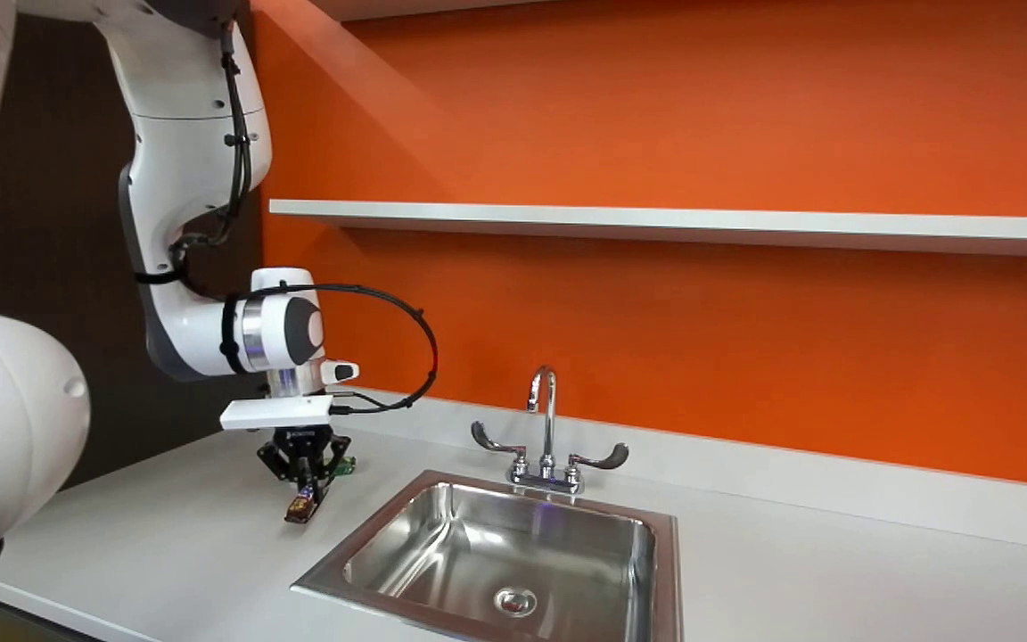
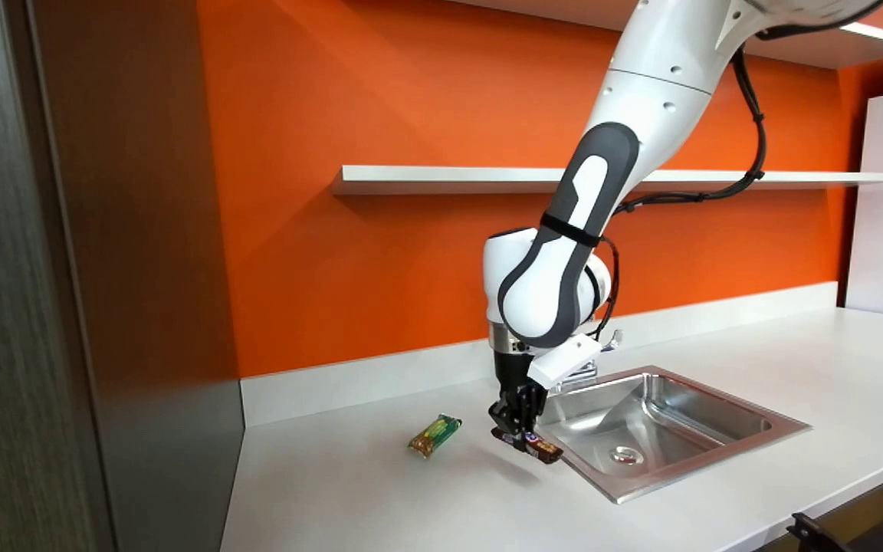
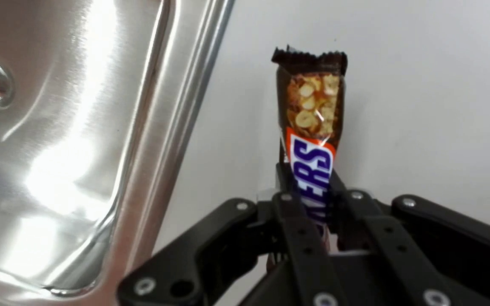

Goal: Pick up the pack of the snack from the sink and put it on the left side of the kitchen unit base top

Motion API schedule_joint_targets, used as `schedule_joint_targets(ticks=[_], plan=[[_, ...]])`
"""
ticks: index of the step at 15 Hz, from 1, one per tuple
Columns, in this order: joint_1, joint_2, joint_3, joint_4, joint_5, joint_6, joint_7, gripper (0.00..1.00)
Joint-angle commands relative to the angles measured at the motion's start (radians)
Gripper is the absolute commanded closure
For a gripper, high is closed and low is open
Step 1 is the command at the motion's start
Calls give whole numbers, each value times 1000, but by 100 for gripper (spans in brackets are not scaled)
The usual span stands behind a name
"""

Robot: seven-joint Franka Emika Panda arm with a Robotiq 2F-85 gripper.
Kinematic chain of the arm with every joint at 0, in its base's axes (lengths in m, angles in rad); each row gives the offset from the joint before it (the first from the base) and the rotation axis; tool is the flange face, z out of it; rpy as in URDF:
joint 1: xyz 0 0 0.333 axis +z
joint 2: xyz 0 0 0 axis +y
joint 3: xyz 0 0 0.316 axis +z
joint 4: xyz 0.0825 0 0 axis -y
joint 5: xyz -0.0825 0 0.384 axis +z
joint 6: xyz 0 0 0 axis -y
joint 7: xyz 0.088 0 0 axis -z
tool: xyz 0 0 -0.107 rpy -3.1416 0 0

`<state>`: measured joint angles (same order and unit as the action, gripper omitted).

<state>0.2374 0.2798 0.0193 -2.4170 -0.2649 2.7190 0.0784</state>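
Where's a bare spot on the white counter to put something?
There's bare counter between the green packet and the dark panel, plus a wide stretch past the sink, away from the gripper. It's crowded beside the sink where the gripper holds the snack bar, and around the tap at the sink's back.

Arm point(image 1: 188, 152) bent downward, gripper point(image 3: 310, 187) at its low end.
In an exterior view the white arm hangs at the left and turns right into the wrist point(image 1: 286, 330); a black cable point(image 1: 434, 352) bows out rightward, and the gripper points down. In the wrist view the fingers point(image 3: 299, 238) run side by side, clamped on what they hold.
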Motion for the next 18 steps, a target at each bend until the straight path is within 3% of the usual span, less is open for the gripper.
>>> schedule_joint_targets(ticks=[1, 11, 12, 13, 18], plan=[[3, 25, 32, 39, -20, -54, -26, 95], [15, 65, 36, 52, -31, -77, -27, 95], [17, 65, 34, 50, -35, -77, -23, 56], [18, 64, 32, 49, -39, -79, -21, 56], [11, 50, 34, 38, -36, -78, -22, 18]])
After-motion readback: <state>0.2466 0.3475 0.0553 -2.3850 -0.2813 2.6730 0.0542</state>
